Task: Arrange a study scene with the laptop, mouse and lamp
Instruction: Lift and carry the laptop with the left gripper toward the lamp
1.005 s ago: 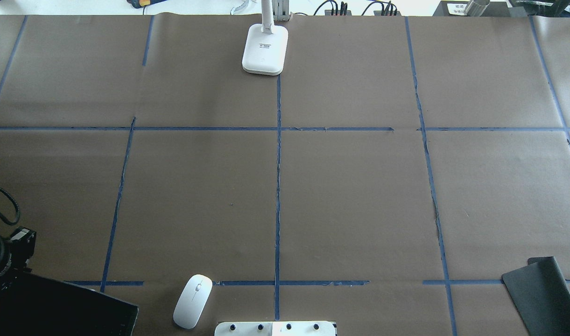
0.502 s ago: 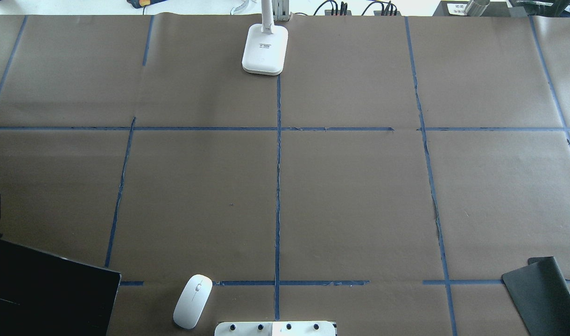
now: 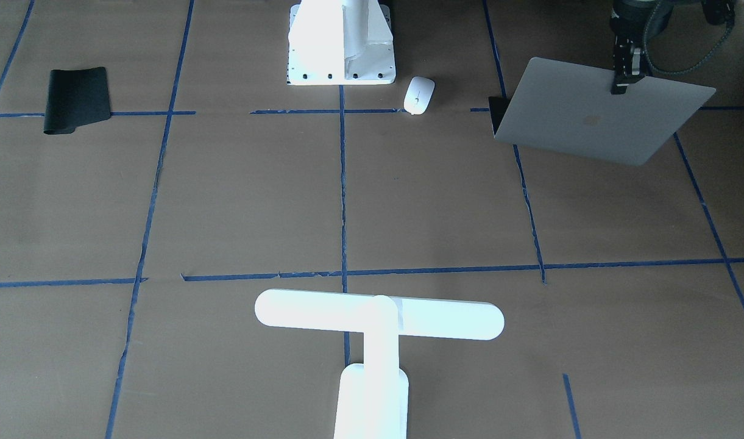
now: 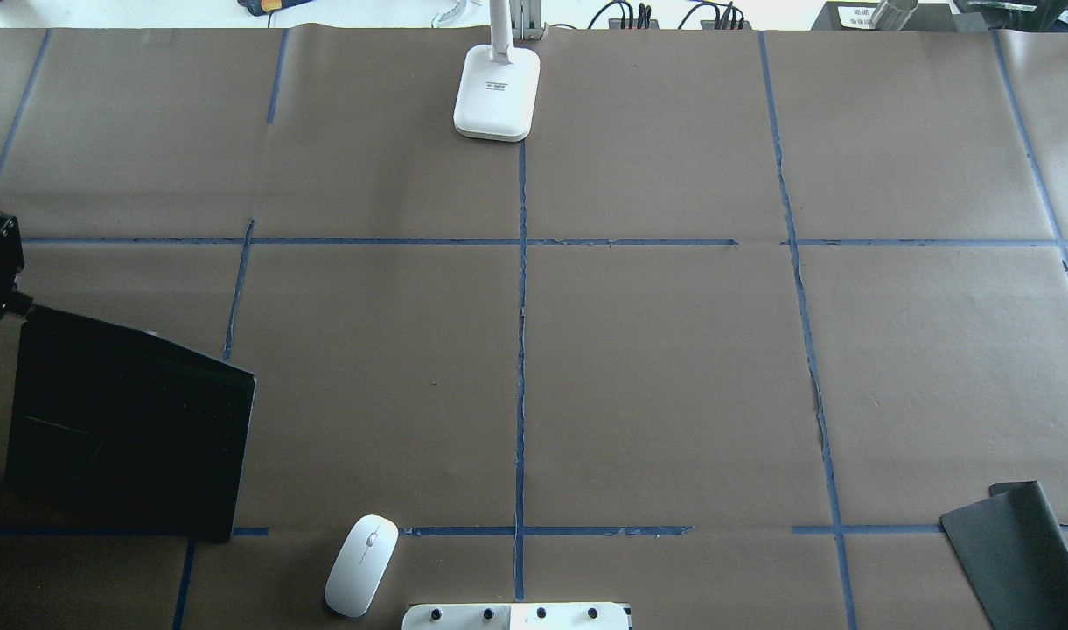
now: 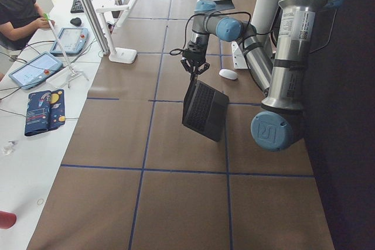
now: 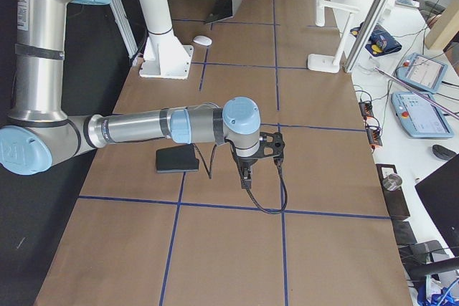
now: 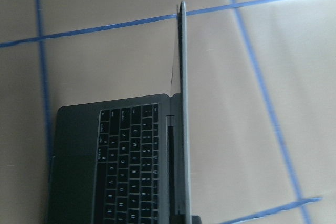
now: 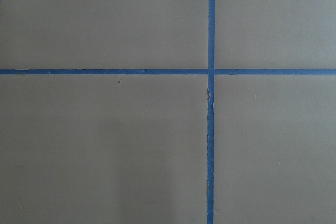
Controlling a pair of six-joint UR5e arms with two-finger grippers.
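Front view: middle squares of table free. left gripper clamped on the lid's top edge of the open laptop, long axis across table. mouse beside pedestal. lamp at operators' edge, bar crosswise.
Overhead: laptop at left edge, keys face robot.
Right side view: right gripper points down over bare paper; can't tell whether it grips.
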